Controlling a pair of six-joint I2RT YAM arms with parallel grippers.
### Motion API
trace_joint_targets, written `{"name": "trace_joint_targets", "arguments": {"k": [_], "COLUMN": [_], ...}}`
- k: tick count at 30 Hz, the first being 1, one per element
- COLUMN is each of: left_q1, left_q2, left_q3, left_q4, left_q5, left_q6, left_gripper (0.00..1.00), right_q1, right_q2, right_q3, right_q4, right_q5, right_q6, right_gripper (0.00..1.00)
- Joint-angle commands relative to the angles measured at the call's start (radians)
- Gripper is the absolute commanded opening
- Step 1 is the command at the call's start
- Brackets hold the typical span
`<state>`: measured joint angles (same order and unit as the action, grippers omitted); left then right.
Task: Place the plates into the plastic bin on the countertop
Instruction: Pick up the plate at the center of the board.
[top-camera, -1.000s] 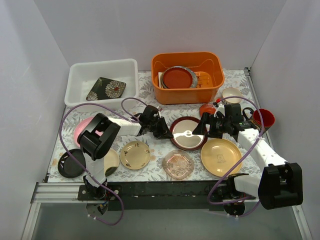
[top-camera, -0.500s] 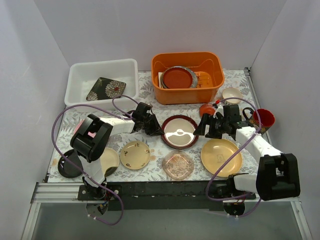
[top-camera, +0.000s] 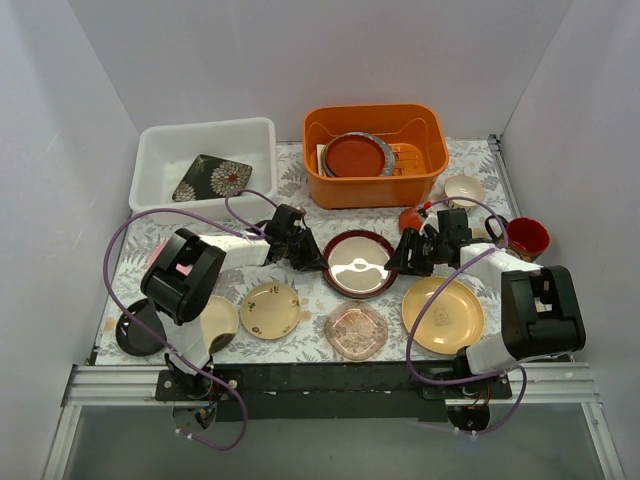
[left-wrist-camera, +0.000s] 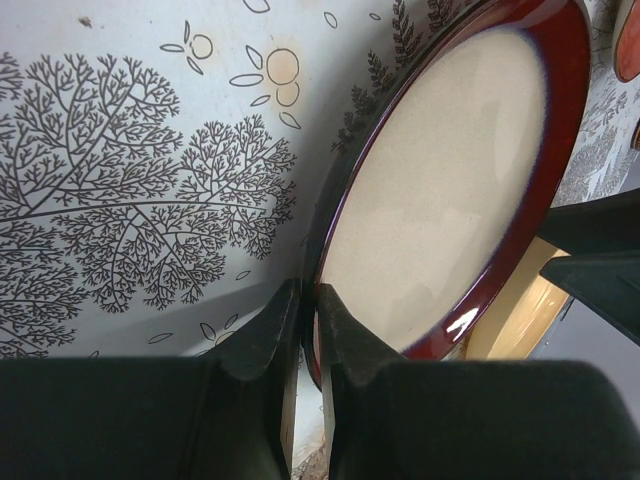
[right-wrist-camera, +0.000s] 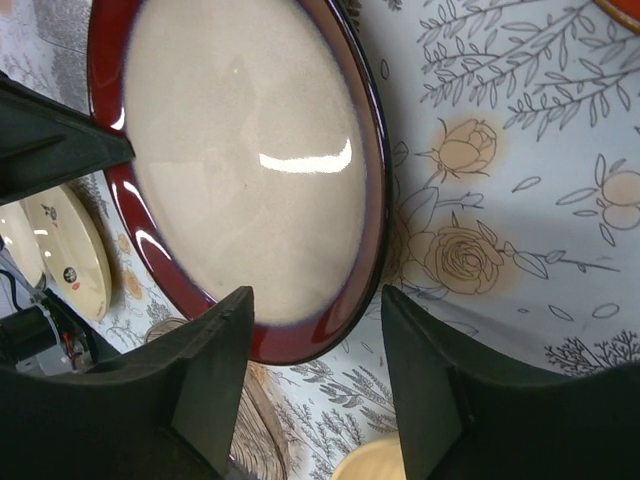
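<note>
One plate (left-wrist-camera: 440, 190), rim in left hand (left-wrist-camera: 308, 305)

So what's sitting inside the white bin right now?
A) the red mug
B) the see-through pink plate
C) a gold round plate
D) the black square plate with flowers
D: the black square plate with flowers lies on the floor of the white bin, and it is the only dish in there.
</note>
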<state>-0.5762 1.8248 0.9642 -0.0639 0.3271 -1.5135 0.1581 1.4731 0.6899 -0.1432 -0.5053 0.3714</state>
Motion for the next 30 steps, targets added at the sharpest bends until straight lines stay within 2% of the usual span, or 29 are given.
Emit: {"name": "trace_joint_targets", "arguments": {"k": [1, 7, 12, 14, 16, 19, 23, 26, 28, 30], "left_q1": [0.004, 0.004, 0.004, 0.004, 0.004, 0.004, 0.004, 0.004, 0.004, 0.004], "left_q2": [-0.032, -0.048, -0.055, -0.052, -0.051, -0.059, -0.061, -0.059, -0.064, -0.068], "left_q3": [0.010, -0.002, -0.001, -0.002, -0.007, -0.025, -0.036, -0.042, -0.048, -0.065], "left_q4": [-0.008, 0.018, 0.042, 0.050, 0.058, 0.090, 0.108, 0.122, 0.137, 0.176], "left_q5": [0.009, 0.000, 0.010, 0.016, 0.023, 0.015, 0.018, 0.017, 0.007, 0.009], "left_q6": [0.016, 0.006, 0.004, 0.000, -0.005, -0.020, -0.030, -0.034, -0.040, -0.043], "left_gripper": [0.00, 0.00, 0.00, 0.00, 0.02, 0.07, 0.10, 0.26, 0.45, 0.50], "right_q1": [-0.003, -0.003, -0.003, -0.003, -0.002, -0.003, -0.003, -0.002, -0.002, -0.002], "right_q2": [0.003, 0.001, -0.004, -0.004, -0.002, -0.002, 0.006, 0.016, 0.026, 0.033], "right_q3": [-0.007, -0.064, -0.107, -0.118, -0.133, -0.150, -0.158, -0.158, -0.158, -0.159], "right_q4": [0.100, 0.134, 0.185, 0.198, 0.208, 0.235, 0.252, 0.255, 0.255, 0.257], "right_q5": [-0.058, -0.081, -0.081, -0.079, -0.050, -0.032, -0.030, -0.039, -0.048, -0.062], "right_q6": [0.029, 0.047, 0.066, 0.072, 0.093, 0.106, 0.110, 0.107, 0.103, 0.098], "right_gripper": [0.55, 0.37, 0.35, 0.31, 0.17, 0.07, 0.01, 0.01, 0.01, 0.01]}}
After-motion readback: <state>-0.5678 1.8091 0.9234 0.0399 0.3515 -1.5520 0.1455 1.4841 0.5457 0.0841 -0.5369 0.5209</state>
